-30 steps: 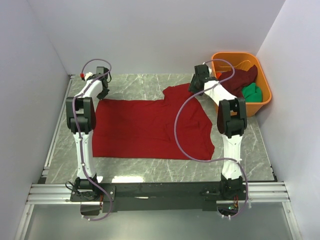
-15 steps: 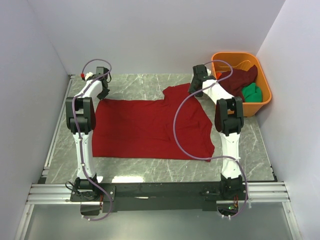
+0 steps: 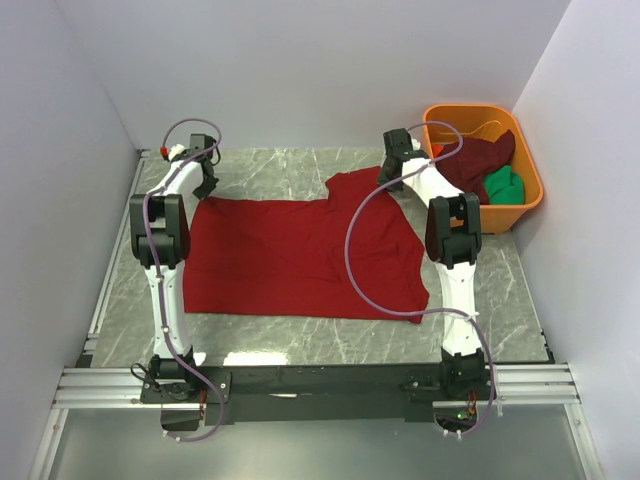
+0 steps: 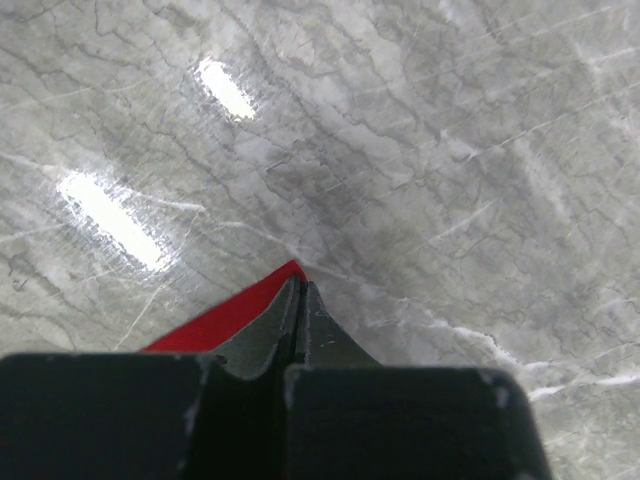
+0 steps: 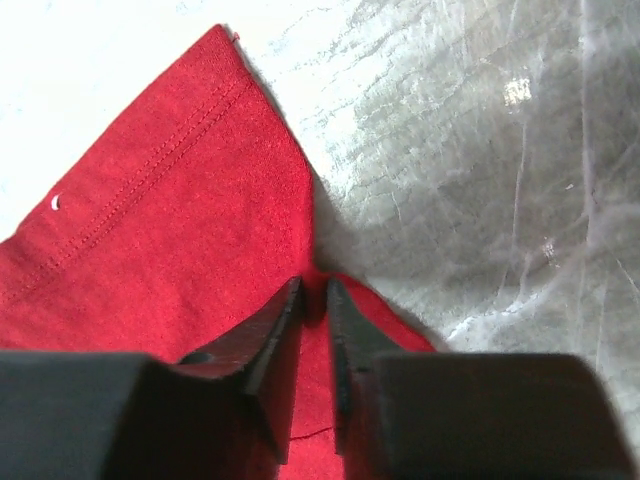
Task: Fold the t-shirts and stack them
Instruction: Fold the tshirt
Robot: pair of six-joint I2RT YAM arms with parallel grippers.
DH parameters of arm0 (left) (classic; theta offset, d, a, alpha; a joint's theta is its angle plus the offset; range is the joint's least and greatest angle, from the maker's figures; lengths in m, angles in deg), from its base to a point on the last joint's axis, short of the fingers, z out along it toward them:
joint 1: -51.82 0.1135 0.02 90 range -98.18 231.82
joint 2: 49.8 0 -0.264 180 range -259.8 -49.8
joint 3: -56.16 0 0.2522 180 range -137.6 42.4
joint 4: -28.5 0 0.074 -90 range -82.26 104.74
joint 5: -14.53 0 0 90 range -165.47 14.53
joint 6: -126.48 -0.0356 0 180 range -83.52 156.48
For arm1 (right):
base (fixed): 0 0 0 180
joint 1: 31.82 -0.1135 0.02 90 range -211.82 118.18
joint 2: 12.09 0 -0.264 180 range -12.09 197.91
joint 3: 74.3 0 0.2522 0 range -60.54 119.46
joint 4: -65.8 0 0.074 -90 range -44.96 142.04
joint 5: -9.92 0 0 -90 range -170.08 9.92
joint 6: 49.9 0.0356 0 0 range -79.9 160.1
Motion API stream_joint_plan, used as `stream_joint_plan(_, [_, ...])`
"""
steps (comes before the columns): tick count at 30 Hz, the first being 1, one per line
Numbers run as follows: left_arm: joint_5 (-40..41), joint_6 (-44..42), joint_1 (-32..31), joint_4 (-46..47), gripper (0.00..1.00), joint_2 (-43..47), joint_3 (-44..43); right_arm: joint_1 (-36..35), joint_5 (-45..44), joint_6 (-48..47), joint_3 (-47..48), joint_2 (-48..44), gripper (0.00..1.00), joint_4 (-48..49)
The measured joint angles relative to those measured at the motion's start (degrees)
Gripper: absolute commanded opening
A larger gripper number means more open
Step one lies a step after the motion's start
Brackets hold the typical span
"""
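A bright red t-shirt (image 3: 290,255) lies spread flat on the grey marble table. My left gripper (image 3: 206,186) is at its far left corner. In the left wrist view the jaws (image 4: 300,285) are pressed together with the red corner (image 4: 215,320) at their tip. My right gripper (image 3: 390,178) is at the shirt's far right corner. In the right wrist view (image 5: 312,290) the jaws are nearly closed with a fold of red cloth (image 5: 180,220) pinched between them. A dark maroon t-shirt (image 3: 480,155) and a green t-shirt (image 3: 503,185) lie bunched in the tub.
The orange plastic tub (image 3: 470,108) stands at the far right corner, just right of my right arm. White walls close in the table at the back and both sides. Bare marble shows beyond the shirt's far edge (image 3: 280,170).
My right gripper has shifted slightly left, away from the tub, still at the shirt's far right corner. The left arm and the shirt look unchanged.
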Motion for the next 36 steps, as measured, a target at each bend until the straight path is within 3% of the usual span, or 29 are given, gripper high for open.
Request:
stream_joint_plan(4, [-0.68,-0.09,0.11,0.33,0.0,0.0,0.0,0.11,0.11,0.15,0.09,0.24,0.0,-0.04])
stream_joint_plan(14, [-2.82,-1.31,1.77,1.44,0.0,0.0,-0.46,0.55,-0.07,-0.07,0.35,-0.35,0.0,1.68])
stream_joint_plan(24, [-5.35,-3.08,3.02,4.46,0.0,0.44,-1.86,1.73,0.35,-0.94,-2.08,-7.78,0.0,4.31])
stream_joint_plan(36, [-8.52,-3.43,3.69,8.63,0.0,7.58,4.42,1.73,1.95,-0.85,-16.57,-18.64,0.0,8.83])
